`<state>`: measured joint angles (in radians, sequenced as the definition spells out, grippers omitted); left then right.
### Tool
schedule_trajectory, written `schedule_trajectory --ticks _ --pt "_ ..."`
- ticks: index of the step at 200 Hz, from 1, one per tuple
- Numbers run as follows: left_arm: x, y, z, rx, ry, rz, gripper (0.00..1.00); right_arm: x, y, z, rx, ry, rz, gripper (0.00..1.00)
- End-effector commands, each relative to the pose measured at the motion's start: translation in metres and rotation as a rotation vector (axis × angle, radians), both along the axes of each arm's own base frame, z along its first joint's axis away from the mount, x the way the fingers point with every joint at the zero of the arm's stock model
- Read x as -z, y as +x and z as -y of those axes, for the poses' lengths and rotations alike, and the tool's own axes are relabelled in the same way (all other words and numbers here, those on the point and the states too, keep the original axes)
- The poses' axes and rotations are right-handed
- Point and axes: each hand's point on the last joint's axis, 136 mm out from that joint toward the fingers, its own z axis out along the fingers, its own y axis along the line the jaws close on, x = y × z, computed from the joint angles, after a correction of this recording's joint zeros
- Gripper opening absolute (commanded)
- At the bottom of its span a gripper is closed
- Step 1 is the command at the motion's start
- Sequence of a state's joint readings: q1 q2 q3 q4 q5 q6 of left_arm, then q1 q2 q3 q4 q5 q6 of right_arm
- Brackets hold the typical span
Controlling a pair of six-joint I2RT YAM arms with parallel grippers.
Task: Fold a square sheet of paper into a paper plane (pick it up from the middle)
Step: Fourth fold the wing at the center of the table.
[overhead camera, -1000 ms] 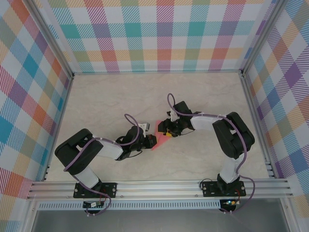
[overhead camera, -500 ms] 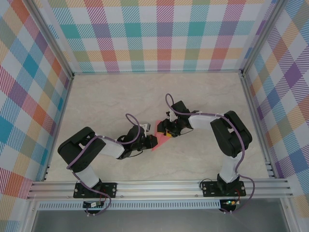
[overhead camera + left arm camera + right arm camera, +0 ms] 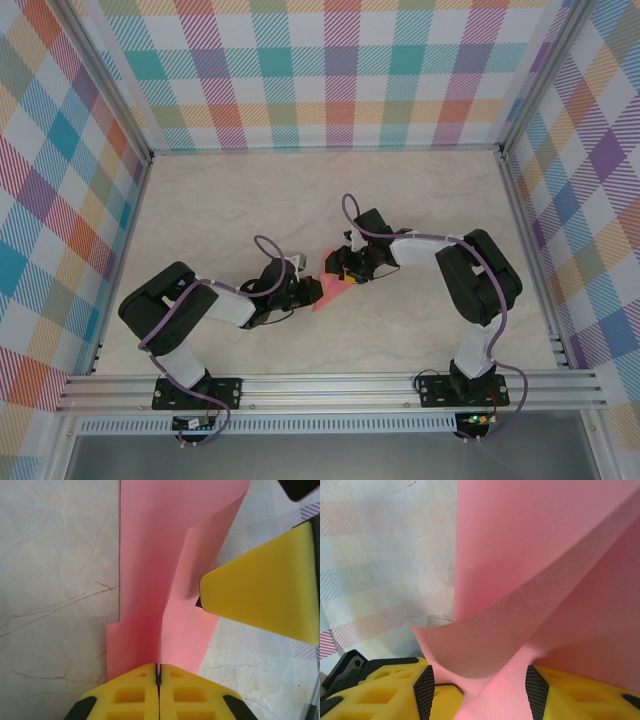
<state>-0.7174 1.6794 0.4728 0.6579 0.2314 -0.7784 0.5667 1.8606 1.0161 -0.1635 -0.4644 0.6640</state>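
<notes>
On the left, I am keeping my left end effector (image 3: 158, 669) pressed together, and it is pinching the near edge of the thin salmon-pink sheet of paper (image 3: 150, 545), right on the middle crease. In the top view this arm is sitting a tiny bit closer in than a second ago, but its hold is not changing.

The paper is lying in the middle of the pale stone-look table (image 3: 220, 210), between my two arms. It is hardly moving. One side is lying flat, and the other side is lifting up along the crease like a little wall.

On the right, my right end effector (image 3: 481, 685) is staying in about the same place. Its yellow fingers (image 3: 395, 695) are staying spread, with the curling pink flap running between them. They are not squeezing it.

I am guessing this means I am getting ready to push that flap over and press a fold. The paper is not looking like a plane yet, so lots of folding is waiting.
</notes>
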Motion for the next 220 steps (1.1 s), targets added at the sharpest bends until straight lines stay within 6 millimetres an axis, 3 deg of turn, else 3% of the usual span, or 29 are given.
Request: schedule_trajectory --ticks 1,62,130,220 --pt "-0.01 0.002 -0.001 0.0 -0.031 0.013 0.07 0.03 -0.01 0.018 0.006 -0.14 -0.046 0.54" --pt "-0.023 0.001 0.01 0.052 -0.085 0.028 0.09 0.034 -0.01 0.019 0.018 -0.153 -0.064 0.52" --pt "-0.013 0.003 0.015 0.088 -0.042 0.007 0.23 0.031 -0.01 0.014 0.007 -0.119 -0.062 0.51" --pt "-0.015 0.006 0.017 0.099 -0.047 -0.008 0.24 0.031 -0.01 0.016 0.007 -0.13 -0.062 0.51"
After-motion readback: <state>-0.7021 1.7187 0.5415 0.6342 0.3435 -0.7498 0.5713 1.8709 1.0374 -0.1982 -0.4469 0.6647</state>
